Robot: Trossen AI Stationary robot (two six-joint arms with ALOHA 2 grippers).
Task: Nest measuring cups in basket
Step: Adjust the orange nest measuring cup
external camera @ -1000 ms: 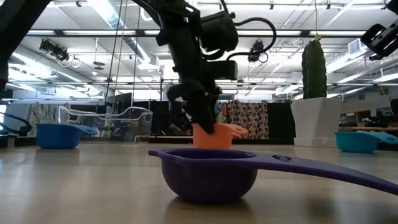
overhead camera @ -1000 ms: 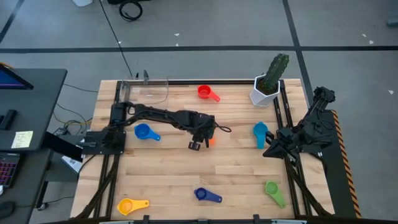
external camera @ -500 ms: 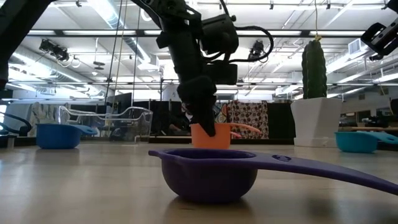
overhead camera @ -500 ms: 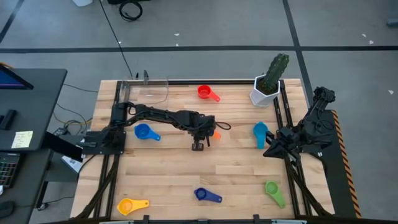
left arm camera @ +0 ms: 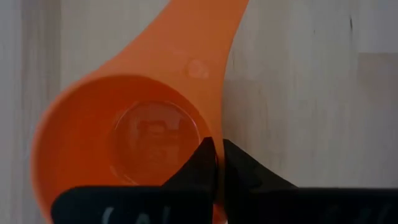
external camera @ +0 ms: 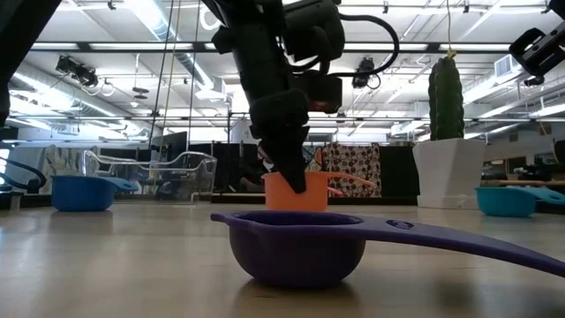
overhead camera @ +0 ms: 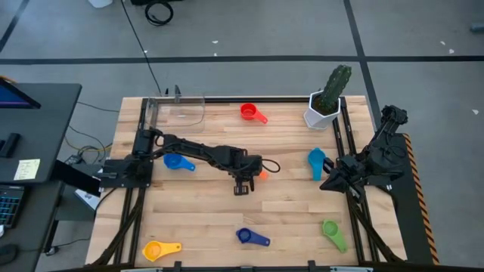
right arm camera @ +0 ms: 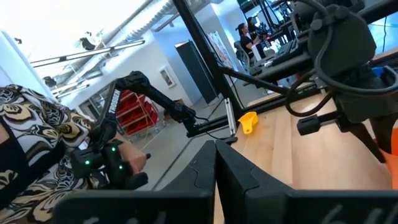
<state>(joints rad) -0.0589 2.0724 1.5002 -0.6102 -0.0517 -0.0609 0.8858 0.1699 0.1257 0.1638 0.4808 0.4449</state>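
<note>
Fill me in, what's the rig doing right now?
The left gripper is shut on the rim of the orange measuring cup near the middle of the table. The cup looks barely off the wood, if at all. The right gripper waits shut at the table's right edge. The clear basket at the far left corner holds nothing visible; the other cups lie scattered.

Overhead looks straight down on the wooden table (overhead camera: 302,204); low camera sits level; both catch the small orange plastic cup (external camera: 297,191), frame centre.

Orange cup (left arm camera: 124,130): glossy smooth plastic. Table (overhead camera: 204,219): pale matt wood planks. Basket (overhead camera: 181,111): clear plastic.
</note>
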